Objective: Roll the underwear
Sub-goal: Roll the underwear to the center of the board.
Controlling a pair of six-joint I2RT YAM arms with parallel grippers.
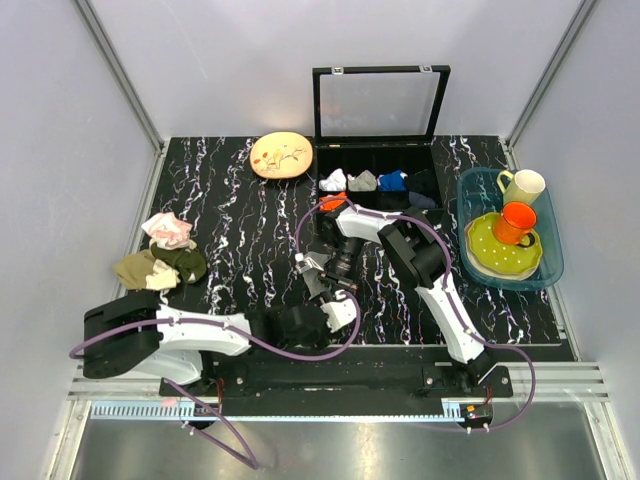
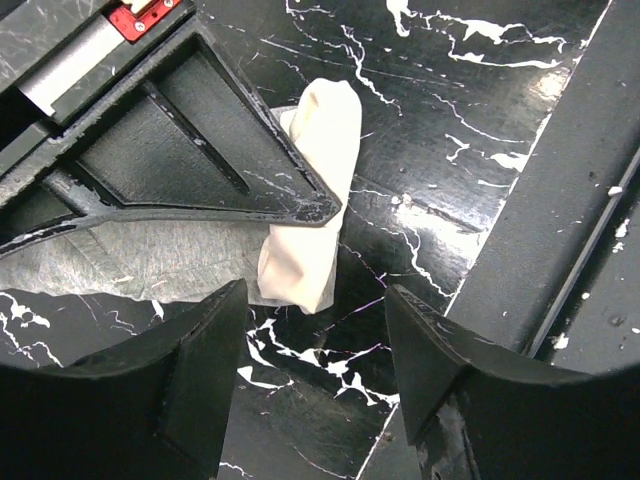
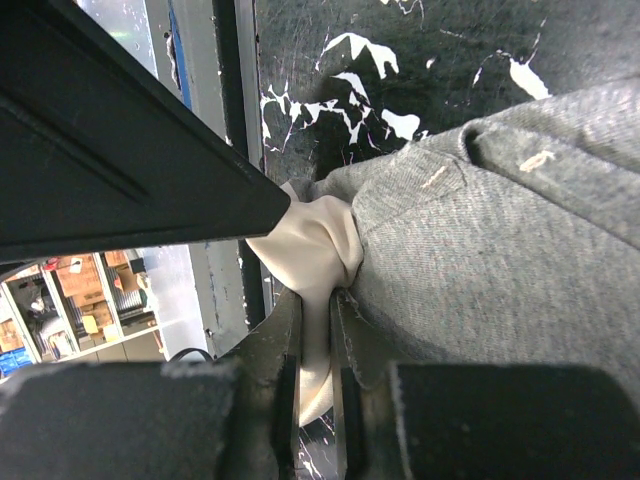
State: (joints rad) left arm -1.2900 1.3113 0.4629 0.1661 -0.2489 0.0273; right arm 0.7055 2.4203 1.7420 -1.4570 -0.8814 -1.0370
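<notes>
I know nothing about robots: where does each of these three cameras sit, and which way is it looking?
Top external: fixed above and behind the arms, looking down on the table; the left arm and right arm both show.
Left wrist: on the left arm, looking down past its open left gripper at the underwear.
Right wrist: on the right arm, looking along its right gripper, shut on the underwear's cream edge.
Shared: both wrist views show that cream edge and the marbled table.

Black marbled table point(image 1: 232, 215) bears plate point(image 1: 281, 156), case point(image 1: 375, 158), blue bin point(image 1: 548, 270), cloths point(image 1: 160, 262), underwear point(image 3: 500, 250).
</notes>
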